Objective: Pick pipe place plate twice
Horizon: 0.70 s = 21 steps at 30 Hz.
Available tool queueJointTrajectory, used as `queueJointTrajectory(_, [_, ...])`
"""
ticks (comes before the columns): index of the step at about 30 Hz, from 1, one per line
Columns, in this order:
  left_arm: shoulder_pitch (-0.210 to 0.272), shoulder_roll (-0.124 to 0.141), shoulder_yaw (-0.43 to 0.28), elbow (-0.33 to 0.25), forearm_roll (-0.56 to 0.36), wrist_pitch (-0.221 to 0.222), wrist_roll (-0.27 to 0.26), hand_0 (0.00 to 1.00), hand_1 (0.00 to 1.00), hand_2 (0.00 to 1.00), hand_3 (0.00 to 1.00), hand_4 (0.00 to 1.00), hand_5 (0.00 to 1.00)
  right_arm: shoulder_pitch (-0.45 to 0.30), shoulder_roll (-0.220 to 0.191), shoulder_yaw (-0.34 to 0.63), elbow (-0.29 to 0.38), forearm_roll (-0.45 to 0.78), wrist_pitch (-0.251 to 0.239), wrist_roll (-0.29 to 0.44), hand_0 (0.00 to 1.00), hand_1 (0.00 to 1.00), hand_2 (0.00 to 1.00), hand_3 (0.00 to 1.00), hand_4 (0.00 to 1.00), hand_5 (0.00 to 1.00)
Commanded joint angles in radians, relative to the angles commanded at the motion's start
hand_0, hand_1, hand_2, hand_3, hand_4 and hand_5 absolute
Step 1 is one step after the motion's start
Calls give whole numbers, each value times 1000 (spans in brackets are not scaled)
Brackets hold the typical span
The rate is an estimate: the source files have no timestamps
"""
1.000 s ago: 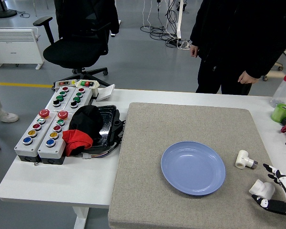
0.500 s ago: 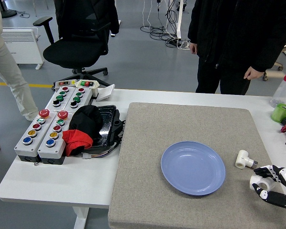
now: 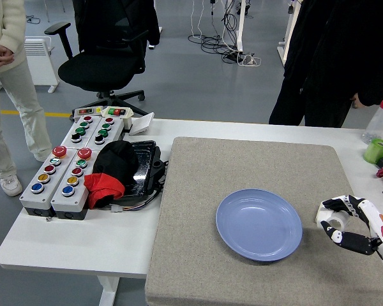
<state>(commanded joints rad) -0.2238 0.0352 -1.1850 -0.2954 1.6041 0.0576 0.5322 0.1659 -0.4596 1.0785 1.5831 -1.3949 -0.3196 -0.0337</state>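
Note:
A blue plate [image 3: 258, 224] lies on the grey mat [image 3: 198, 191], right of centre, and holds nothing. My right hand [image 3: 340, 223] comes in from the lower right and hangs just right of the plate's rim. Its fingers are curled around a white pipe fitting [image 3: 334, 220]. Only one white fitting shows. The hand covers the spot where a second fitting lay on the mat, so I cannot tell whether it is still there. My left hand is out of view.
Four grey button boxes [image 3: 67, 169] and a black and red cloth bundle [image 3: 113, 171] sit at the table's left. A green cup [image 3: 375, 150] and a bottle [image 3: 379, 120] stand at the far right. One person in black [image 3: 332, 57] stands behind the table, another [image 3: 9, 76] at the far left.
My right hand closed on a white fitting near the mat's lower right corner, then moved up and left with it to the plate's right rim. The person in black stepped right.

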Motion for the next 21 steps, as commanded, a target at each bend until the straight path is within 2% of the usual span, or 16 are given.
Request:
queueJointTrajectory(3, [0, -1, 2, -1, -4, 0, 2, 656, 625, 634, 571, 400, 998, 59, 34, -49, -12, 10, -1, 17, 207, 359, 505, 562, 489, 6])
queueJointTrajectory(9, [1, -2, 16, -4, -23, 1, 5, 656, 625, 635, 573, 400, 998, 176, 107, -209, -100, 25, 3, 30, 211, 358, 503, 561, 489, 12])
queueJointTrajectory(11, [0, -3, 18, -4, -26, 1, 6, 656, 625, 635, 573, 400, 998, 203, 118, -257, -129, 26, 1, 38, 211, 358, 503, 561, 489, 12])
queueJointTrajectory(12, [0, -2, 22, -5, -29, 1, 7, 656, 625, 634, 573, 402, 998, 218, 127, -285, -148, 21, 1, 45, 253, 391, 508, 563, 494, 13])
queueJointTrajectory(17, [-1, -2, 28, -6, -38, 1, 8, 656, 625, 634, 573, 402, 998, 264, 153, -360, -230, -2, -35, 101, 253, 391, 508, 563, 494, 13])
queueJointTrajectory(18, [-1, -2, 29, -6, -38, 1, 8, 656, 625, 634, 572, 402, 998, 267, 154, -363, -238, -5, -38, 108, 614, 642, 628, 695, 574, 52])
queueJointTrajectory(21, [-1, -2, 29, -6, -40, 2, 8, 656, 625, 634, 572, 402, 998, 270, 158, -362, -261, -29, -37, 120, 614, 642, 628, 695, 574, 52])
